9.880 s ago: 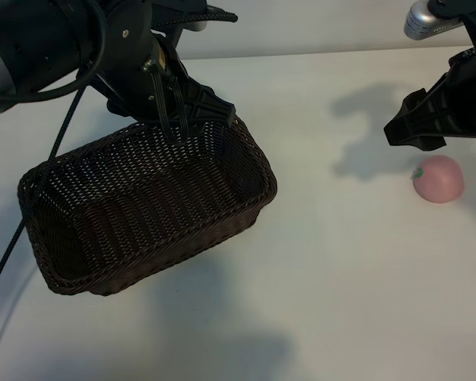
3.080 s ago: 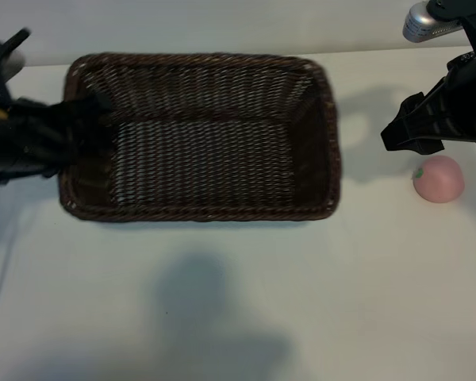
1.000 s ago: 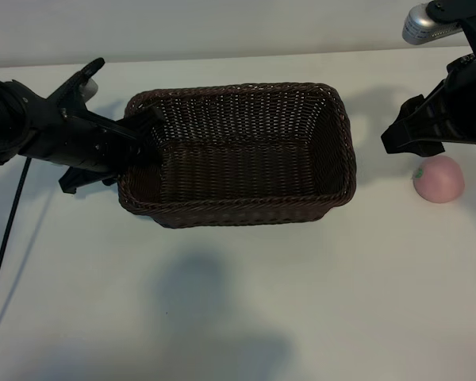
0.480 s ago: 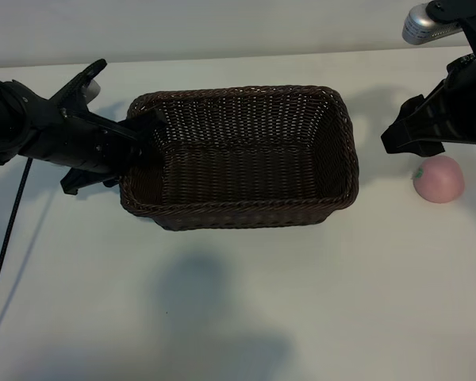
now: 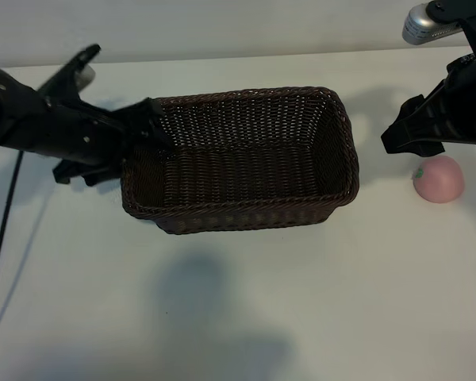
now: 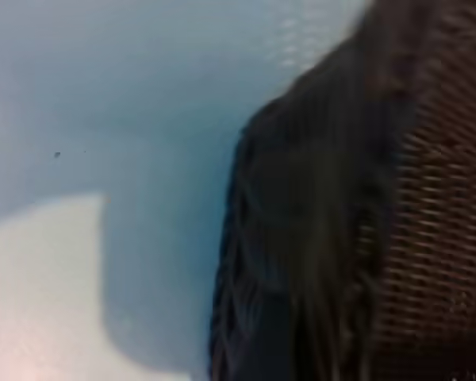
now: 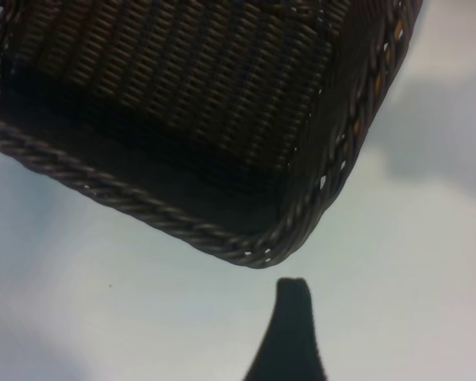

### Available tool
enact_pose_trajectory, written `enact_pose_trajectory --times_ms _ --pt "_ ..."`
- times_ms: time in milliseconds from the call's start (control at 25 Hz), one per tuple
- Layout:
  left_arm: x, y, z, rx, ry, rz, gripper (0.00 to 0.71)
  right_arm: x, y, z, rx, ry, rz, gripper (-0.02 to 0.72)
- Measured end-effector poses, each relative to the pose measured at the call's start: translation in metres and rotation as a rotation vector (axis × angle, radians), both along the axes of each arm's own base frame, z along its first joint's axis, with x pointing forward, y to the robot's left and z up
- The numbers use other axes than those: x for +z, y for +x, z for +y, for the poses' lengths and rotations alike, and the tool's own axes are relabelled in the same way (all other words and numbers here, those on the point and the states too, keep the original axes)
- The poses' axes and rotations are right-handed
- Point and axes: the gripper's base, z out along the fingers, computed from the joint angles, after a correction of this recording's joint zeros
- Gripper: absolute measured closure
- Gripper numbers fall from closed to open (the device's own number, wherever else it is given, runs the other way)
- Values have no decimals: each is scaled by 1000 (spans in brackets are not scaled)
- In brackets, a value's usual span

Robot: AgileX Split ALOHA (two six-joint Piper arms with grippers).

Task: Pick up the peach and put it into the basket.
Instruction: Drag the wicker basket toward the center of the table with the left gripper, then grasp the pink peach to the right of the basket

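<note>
Peach lies on the white counter at the far right of the scene, and your right pincer hangs just above and to the left of it, not touching it. You can see that pincer's dark fingers spread apart with nothing between them; in the right wrist view only one fingertip shows, over bare counter just off the basket's corner.

Between the two arms sits the basket, a dark-brown woven one with a braided rim, its long side running left to right. Its right end wall is near the peach but apart from it, with a strip of bare counter and shadow between them.

Your left pincer is at the basket's left end, right by the rim. It is open, not gripping the rim; the left wrist view shows only blurred wicker close up.

Look inside the basket and you find only its woven floor; the peach is outside it.
</note>
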Motion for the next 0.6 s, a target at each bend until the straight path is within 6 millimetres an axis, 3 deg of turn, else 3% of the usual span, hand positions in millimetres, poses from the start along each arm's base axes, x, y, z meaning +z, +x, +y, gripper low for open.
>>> enact_pose_trajectory --times_ms 400,600 --pt "74 -33 7 -105 41 -195 78 0 0 0 0 0 0 116" --pt "102 -52 13 -147 88 -284 87 0 0 0 0 0 0 116"
